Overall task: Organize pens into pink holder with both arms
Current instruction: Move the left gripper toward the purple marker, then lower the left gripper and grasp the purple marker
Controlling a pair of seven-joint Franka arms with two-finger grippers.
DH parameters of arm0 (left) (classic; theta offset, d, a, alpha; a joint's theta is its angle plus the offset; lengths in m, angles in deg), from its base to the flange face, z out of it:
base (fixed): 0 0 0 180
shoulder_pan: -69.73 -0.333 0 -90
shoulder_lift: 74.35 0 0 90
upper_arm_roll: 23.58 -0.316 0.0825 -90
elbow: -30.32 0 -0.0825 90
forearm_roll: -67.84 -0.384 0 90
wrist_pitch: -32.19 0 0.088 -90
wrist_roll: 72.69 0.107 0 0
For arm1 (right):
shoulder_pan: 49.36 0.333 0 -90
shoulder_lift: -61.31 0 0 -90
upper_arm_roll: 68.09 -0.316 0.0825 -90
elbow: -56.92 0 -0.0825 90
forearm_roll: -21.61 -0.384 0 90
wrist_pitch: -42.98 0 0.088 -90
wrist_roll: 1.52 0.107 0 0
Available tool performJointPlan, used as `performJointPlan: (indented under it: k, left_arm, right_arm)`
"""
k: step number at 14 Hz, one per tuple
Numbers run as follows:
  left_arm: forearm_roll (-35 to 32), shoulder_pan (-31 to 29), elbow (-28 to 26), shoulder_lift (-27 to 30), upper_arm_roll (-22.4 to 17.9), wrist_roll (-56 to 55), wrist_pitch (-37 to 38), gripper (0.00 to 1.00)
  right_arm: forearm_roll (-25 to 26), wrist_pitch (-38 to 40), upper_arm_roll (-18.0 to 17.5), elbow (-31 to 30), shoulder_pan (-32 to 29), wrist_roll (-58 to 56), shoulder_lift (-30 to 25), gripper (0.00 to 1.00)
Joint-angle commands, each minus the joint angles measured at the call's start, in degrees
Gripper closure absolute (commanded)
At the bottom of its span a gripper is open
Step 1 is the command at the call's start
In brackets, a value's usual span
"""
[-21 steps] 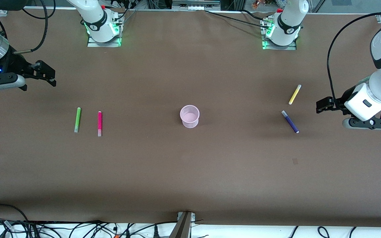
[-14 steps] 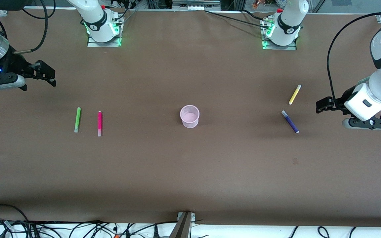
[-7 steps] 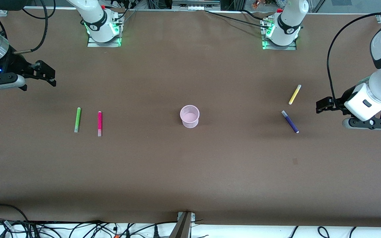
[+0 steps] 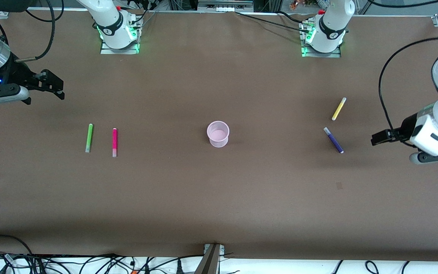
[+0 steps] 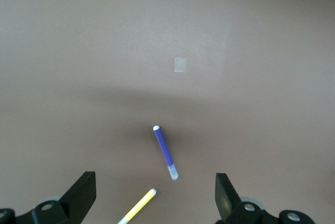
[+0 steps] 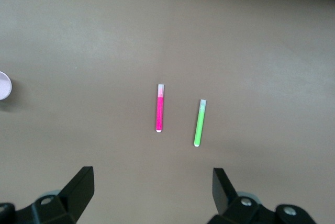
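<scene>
Pens [image 5: 165,152], pale patch [image 5: 180,64] clearer in left wrist view

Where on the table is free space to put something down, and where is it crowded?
Bare brown table runs nearer the camera than every pen. More lies between the pink holder and the magenta pen, and between the holder and the purple pen. Tightest: purple by yellow pen; magenta by green pen.
</scene>
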Motion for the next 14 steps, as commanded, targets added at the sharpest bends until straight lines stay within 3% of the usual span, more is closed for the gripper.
performJointPlan:
  k: [1,6,10,14]
  left_arm:
    - [0.85,-0.52,-0.42,-3.88,0.15,-4.41,-1.62,0.0]
    - [0.49,-0.96,-11.65,-5.21,0.06,-14.94,-11.89,0.0]
    - [0.41,-0.96,-21.76,-5.38,-0.02,-21.2,-24.7,0.0]
    - [0.23,-1.14,-23.8,-7.57,-0.2,-21.39,-28.7,0.0]
  right_arm:
    - [0.51,1.21,0.04,1.54,0.16,-0.56,0.62,0.0]
    - [0.51,1.21,0.04,1.54,0.16,-0.56,0.62,0.0]
    - [0.42,1.21,0.04,1.54,0.07,-0.56,0.62,0.0]
    - [0.68,1.21,0.04,1.62,0.07,-0.38,0.62,0.0]
